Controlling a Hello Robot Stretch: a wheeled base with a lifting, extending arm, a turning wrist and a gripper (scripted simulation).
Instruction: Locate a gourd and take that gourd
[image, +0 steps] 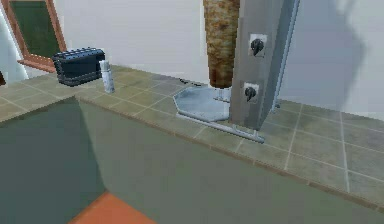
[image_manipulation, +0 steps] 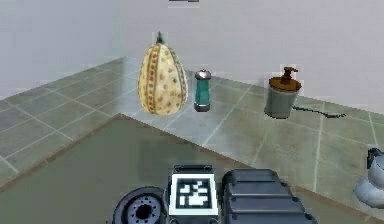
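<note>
A pale yellow gourd (image_manipulation: 160, 78) with a speckled pattern and a pointed top stands upright on the grey tiled counter (image_manipulation: 80, 100) in the arm side view, left of the middle. At that view's bottom edge I see a white marker square (image_manipulation: 196, 193) with dark blocks on both sides. The dark rounded body to its left reads as my gripper (image_manipulation: 143, 209), well short of the gourd. Its fingers cannot be made out, so I cannot tell whether it holds anything.
Right of the gourd stand a teal bottle (image_manipulation: 203, 90), a grey pot (image_manipulation: 284, 96) with a brown top, and a kettle (image_manipulation: 374, 176). In the forward view the counter carries a dark toaster (image: 80, 65), a white shaker (image: 106, 75) and a tall kebab grill (image: 240, 60).
</note>
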